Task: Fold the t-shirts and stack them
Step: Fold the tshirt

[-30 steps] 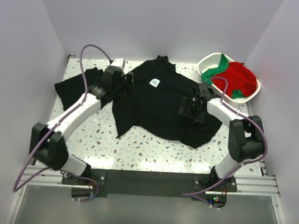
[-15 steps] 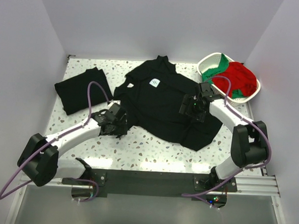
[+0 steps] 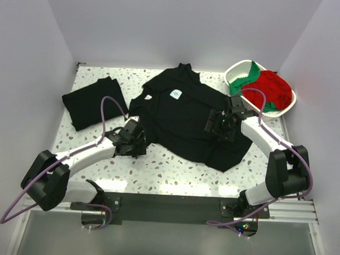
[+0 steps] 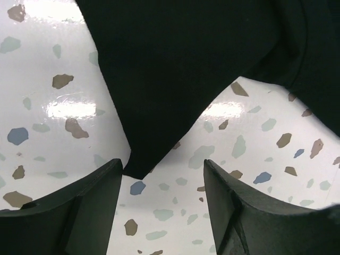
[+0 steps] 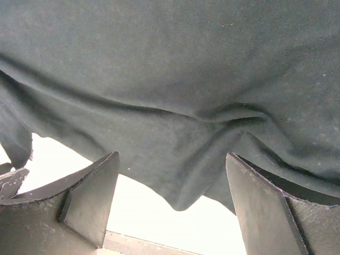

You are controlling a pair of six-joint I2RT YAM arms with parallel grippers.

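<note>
Folded black t-shirt [image 3: 91, 101] lies near the table's [image 3: 162, 169] left edge. The left gripper [image 3: 136, 142] has swung from above the collar end down to the near-left sleeve of the spread black t-shirt [image 3: 184, 114]. Its fingers are apart and narrowing around that sleeve, not yet pinching. The right gripper [image 3: 218, 125] has barely shifted and hangs wide apart over the right hem. Looks like a two-point pick for the fold. The red t-shirt [image 3: 271, 88] and green t-shirt [image 3: 245, 80] wait in the basket [image 3: 238, 64] at the far-right corner.

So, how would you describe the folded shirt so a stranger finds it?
Look at the speckled table, at its far left side. There lies a black t-shirt folded into a compact block. The other black shirt, at the centre, is spread out and shows a white neck label.
</note>
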